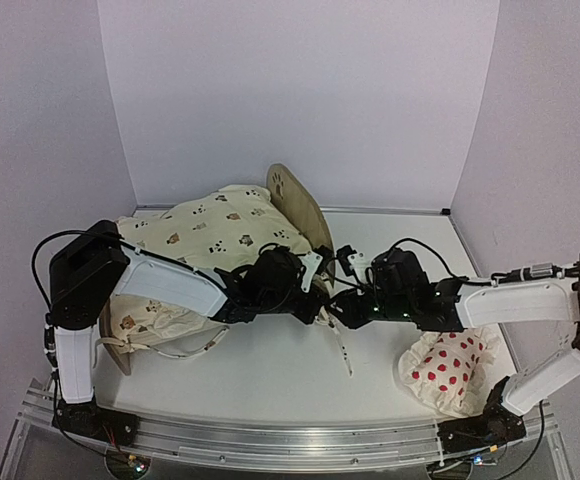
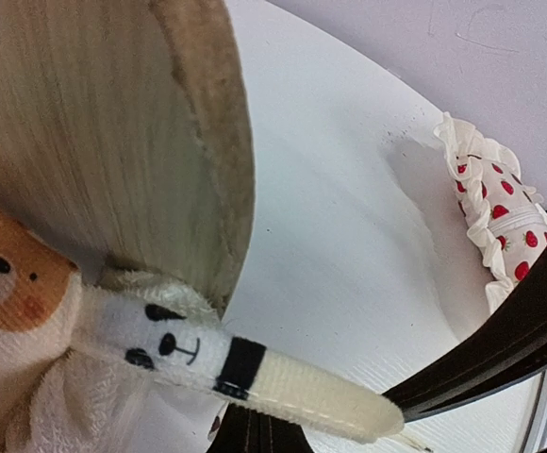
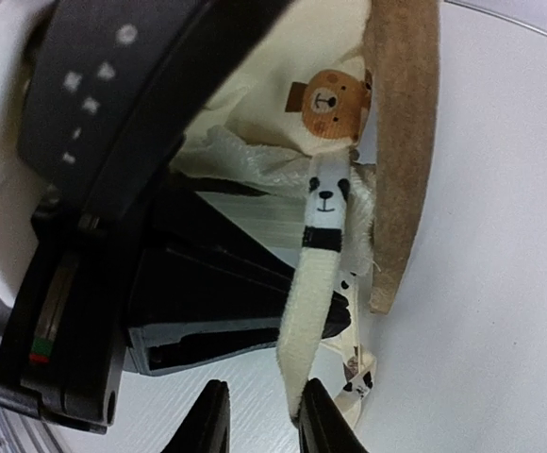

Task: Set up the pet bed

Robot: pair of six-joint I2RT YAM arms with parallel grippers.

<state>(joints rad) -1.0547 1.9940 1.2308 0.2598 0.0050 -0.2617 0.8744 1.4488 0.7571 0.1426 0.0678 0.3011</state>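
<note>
The pet bed (image 1: pixel 295 197) stands on the left half of the surface (image 1: pixel 270 375), toward the back wall. One rounded plywood end board is upright near the middle and the other sits low beside the left arm. The cream animal-print cushion (image 1: pixel 215 230) is already heaped on the frame, but it looks bunched rather than flattened. One panda-print tie strap (image 3: pixel 317 274) hangs loose past the end board's edge (image 3: pixel 401 142), so I judge the tying unfinished. The strawberry-dotted pillow (image 1: pixel 450 370) lies well apart on the surface by the right arm's base and is not yet placed. By my estimate the job is roughly halfway done.

The left fingers (image 3: pixel 245 321) are clenched tight just beside the end board. The strap runs across them, but I cannot tell whether it is pinched between them. The right fingers (image 3: pixel 325 425) stand slightly apart. The strap's free end touches the inner face of one of them, and nothing is gripped.
</note>
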